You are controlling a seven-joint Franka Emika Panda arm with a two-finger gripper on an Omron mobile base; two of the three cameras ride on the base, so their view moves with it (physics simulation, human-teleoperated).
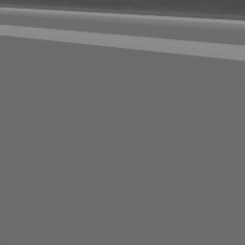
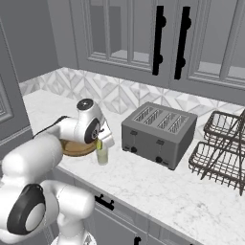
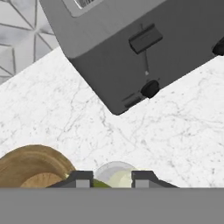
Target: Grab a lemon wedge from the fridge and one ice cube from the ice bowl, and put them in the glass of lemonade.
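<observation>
Lemon wedge (image 2: 99, 144) clamped in the tool (image 2: 100, 142), right over the glass of lemonade (image 2: 102, 155) on the marble counter (image 2: 158, 186). Ice bowl (image 2: 76, 148) touching-close on the glass's left, toaster (image 2: 158, 133) to the right, wire rack (image 2: 222, 150) far right.

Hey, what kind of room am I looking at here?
A kitchen, by the look of it: a grey toaster on a marble counter, panelled cabinets with black handles above, and a wire dish rack beside the toaster.
</observation>
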